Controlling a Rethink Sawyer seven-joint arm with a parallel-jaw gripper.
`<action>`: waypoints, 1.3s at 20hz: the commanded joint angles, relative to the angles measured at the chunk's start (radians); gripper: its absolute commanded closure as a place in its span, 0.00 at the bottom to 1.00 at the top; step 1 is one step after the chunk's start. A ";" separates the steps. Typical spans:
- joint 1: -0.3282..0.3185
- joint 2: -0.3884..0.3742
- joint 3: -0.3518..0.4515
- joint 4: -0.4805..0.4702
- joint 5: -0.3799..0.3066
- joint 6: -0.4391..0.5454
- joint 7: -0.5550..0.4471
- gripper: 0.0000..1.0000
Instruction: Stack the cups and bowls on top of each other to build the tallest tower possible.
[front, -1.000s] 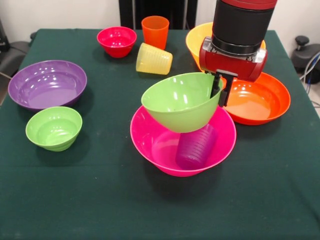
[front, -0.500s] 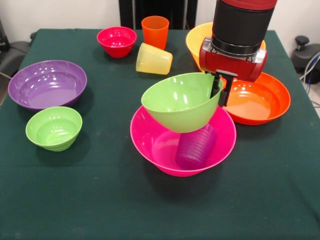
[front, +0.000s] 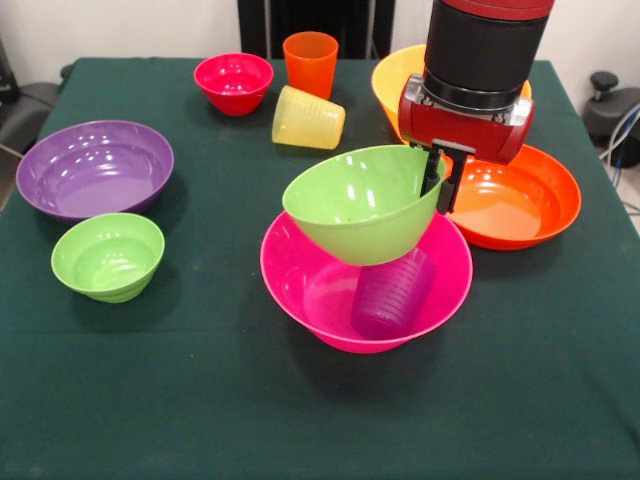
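My gripper is shut on the right rim of the medium green bowl, which tilts and rests on the purple cup. The purple cup lies on its side inside the large pink bowl at the table's middle. The large orange-red bowl lies to the right, the yellow-orange bowl behind the arm. The purple bowl and small green bowl sit at the left. The small red bowl, the upright orange cup and the yellow cup on its side are at the back.
The dark green tablecloth covers the table. The arm's red and black wrist stands tall over the yellow-orange and orange-red bowls. Dark chair parts show at the far left and right edges.
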 joint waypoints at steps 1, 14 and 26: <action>-0.014 0.037 0.047 0.010 0.002 -0.004 0.022 1.00; -0.030 0.037 0.045 0.012 0.009 -0.012 0.026 0.00; -0.057 -0.034 0.055 0.055 0.025 0.001 0.011 0.00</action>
